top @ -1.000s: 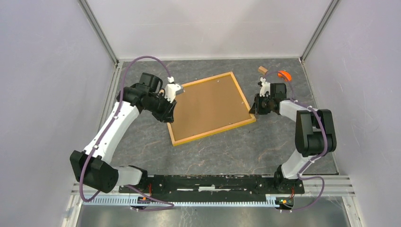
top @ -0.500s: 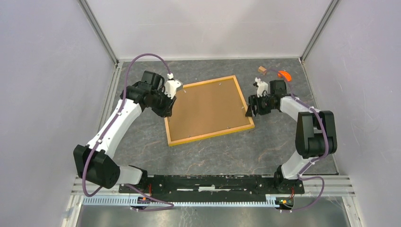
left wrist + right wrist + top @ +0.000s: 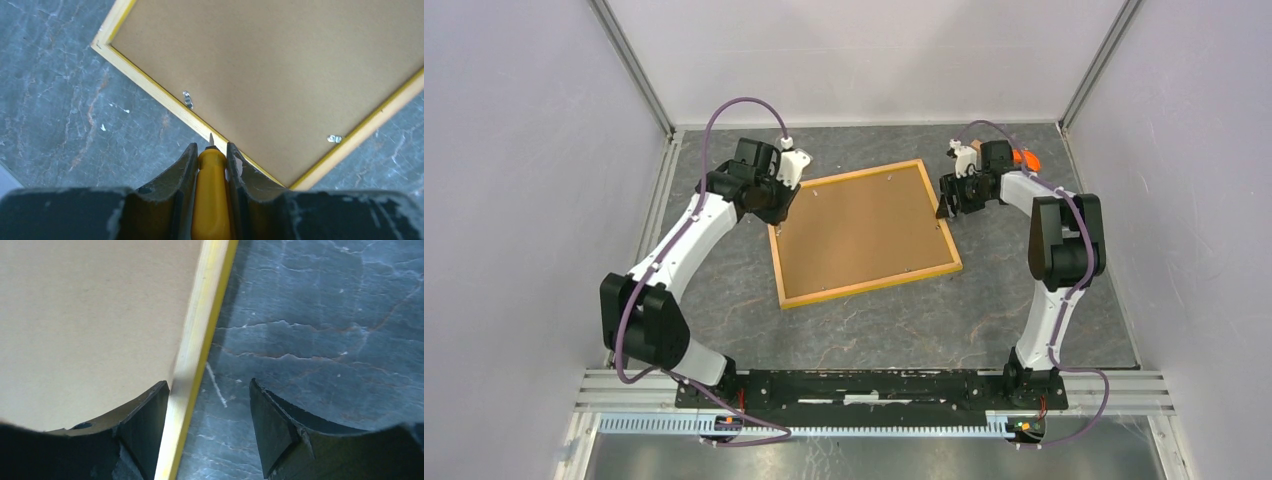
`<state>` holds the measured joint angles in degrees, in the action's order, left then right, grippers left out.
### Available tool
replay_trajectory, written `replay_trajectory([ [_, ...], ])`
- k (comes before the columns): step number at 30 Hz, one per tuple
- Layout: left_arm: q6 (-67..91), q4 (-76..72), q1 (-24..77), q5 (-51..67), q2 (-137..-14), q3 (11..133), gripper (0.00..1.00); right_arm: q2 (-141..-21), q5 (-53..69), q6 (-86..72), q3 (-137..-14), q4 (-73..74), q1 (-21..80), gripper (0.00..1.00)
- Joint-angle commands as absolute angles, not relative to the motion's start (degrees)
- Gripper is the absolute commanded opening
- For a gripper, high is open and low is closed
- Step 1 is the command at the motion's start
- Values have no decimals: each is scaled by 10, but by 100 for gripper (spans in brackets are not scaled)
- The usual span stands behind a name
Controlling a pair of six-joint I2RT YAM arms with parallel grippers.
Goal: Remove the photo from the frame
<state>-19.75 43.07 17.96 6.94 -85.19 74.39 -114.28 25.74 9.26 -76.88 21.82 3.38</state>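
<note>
The frame (image 3: 864, 232) shows a plain mid-brown board back, bordered in bright yellow and pale wood, with small silvery clips (image 3: 187, 99). The table (image 3: 874, 340) is dark grey, marbled with whitish and rusty veins. The left tool (image 3: 211, 150) and right tool (image 3: 207, 390) are black. The screwdriver (image 3: 212, 190) handle is orange-yellow. At the table's one o'clock sits an orange object (image 3: 1027, 158).

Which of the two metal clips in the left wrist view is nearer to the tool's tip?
The upper-left clip, just ahead of the tool; the other clip lies far right.
</note>
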Motion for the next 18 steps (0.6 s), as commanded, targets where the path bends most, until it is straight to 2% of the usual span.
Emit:
replay_trajectory([
  [1, -168, 359, 171, 39, -881, 748, 2, -1169, 260, 97, -794, 237, 49, 65],
  [9, -99, 333, 144, 2, -973, 798, 2, -1157, 275, 82, -741, 242, 54, 54],
  [18, -65, 270, 143, -21, -1008, 784, 2, -1115, 284, 83, -652, 241, 56, 43],
])
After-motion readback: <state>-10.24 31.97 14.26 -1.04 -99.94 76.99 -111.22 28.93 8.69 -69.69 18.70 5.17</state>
